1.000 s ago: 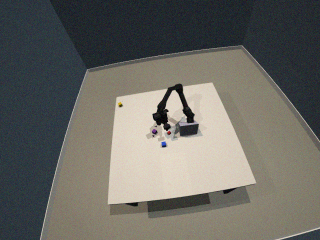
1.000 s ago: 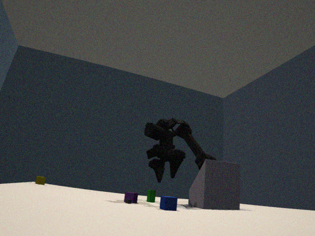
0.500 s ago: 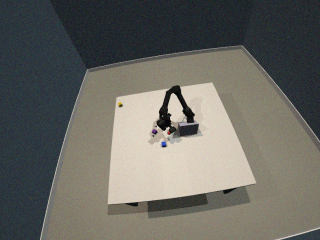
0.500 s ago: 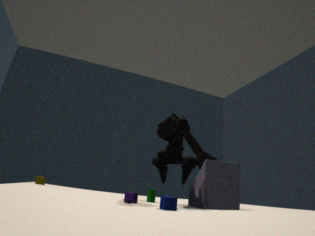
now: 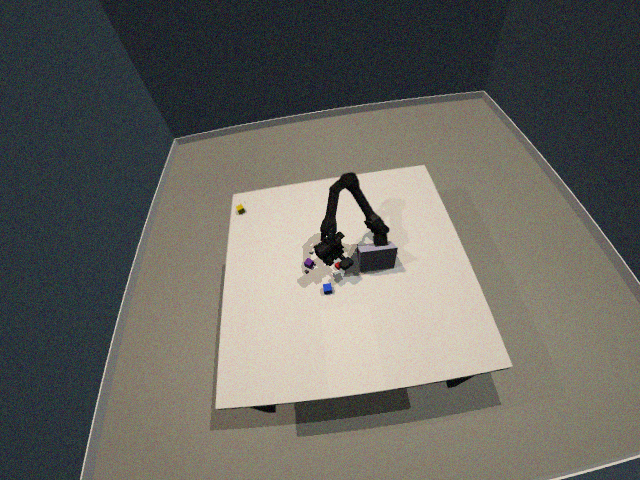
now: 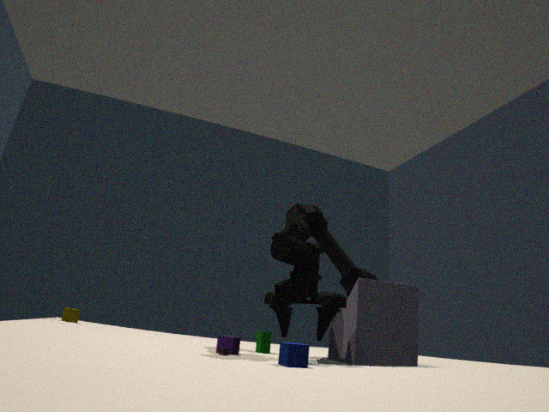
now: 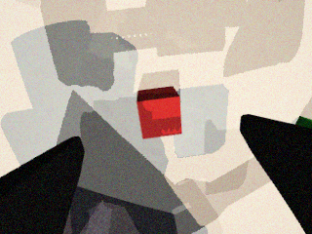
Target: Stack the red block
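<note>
Gripper (image 6: pixel 301 339) (image 7: pixel 163 133) wide open, pale tabletop (image 5: pixel 361 330) (image 6: pixel 133 372) (image 7: pixel 273 97), dark blue walls (image 5: pixel 320 62) (image 6: pixel 177 213) (dim, grainy).

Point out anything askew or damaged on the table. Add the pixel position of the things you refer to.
Nothing stands out: the green tower (image 6: pixel 263 342) stands upright, the purple block (image 5: pixel 308 262) (image 6: pixel 227 344) and blue block (image 5: pixel 327 288) (image 6: pixel 293 354) sit flat, and the red block (image 5: pixel 337 265) (image 7: pixel 161 117) shows no visible damage.
</note>
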